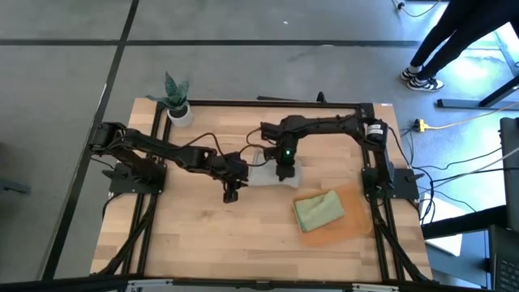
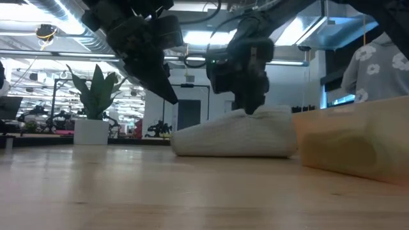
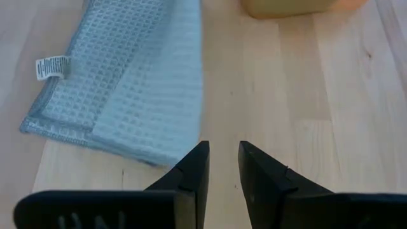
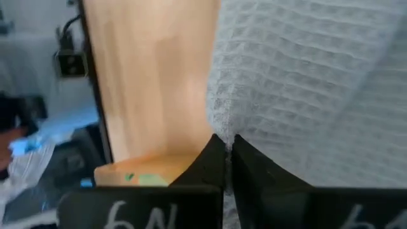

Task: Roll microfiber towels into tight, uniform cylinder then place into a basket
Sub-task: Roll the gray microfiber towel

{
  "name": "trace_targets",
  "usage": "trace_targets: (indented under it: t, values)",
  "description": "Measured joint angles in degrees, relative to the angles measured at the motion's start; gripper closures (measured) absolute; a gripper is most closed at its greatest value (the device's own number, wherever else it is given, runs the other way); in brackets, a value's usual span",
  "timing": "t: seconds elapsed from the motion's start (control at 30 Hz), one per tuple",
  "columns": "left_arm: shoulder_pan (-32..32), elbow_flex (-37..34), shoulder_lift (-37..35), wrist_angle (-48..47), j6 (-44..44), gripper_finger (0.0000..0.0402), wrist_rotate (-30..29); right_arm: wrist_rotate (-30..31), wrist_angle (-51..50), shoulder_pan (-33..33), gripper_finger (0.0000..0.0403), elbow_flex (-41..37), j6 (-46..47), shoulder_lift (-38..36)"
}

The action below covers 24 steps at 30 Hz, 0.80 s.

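Microfiber towels are lying in two places: the grey towel (image 1: 268,172) is sitting folded near the middle of the counter (image 1: 203,235), and the green towel (image 1: 318,210) is resting bundled in the basket (image 1: 349,229) toward the right front. Going from the left, a potted plant (image 1: 176,99) is standing at the far left corner. The left arm is reaching in from the left edge, and the left gripper (image 1: 230,195) is hanging just beside the grey towel's left end, near the front, not touching it; its fingers (image 3: 194,172) are standing slightly apart with nothing between them. The low view is showing that gripper (image 2: 167,89) raised off the wood. Next, the right arm is coming across from the far right corner, and the right gripper (image 1: 283,173) is lifting up the top of the grey towel (image 2: 236,137), its jaws pinched together on a fold of the waffle cloth (image 4: 305,83). Farther right, the orange-brown basket (image 2: 358,144) is sitting close to the towel. A person's legs (image 1: 454,40) are showing on the floor beyond the counter's far right.
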Motion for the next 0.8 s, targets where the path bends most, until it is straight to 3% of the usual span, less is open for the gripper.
trace_targets:
  t: [0.17,0.3,0.6,0.8]
  values:
    - [-0.3,0.0,0.0,0.0,0.2,0.0326,0.0,-4.3,2.7,2.3,0.0387,-4.7,-1.6,0.0]
    - [-0.3,0.0,0.0,0.1,1.3,0.0326,-0.3,-2.8,6.8,2.8,0.0387,-8.5,1.4,0.0]
    - [-0.2,0.0,0.0,1.0,1.7,0.0326,-0.5,-2.9,7.1,1.7,0.0387,-8.6,1.3,0.0]
    - [-0.2,0.0,0.0,1.0,1.7,0.0326,-0.5,3.3,7.9,-0.9,0.0387,-8.6,4.5,0.0]
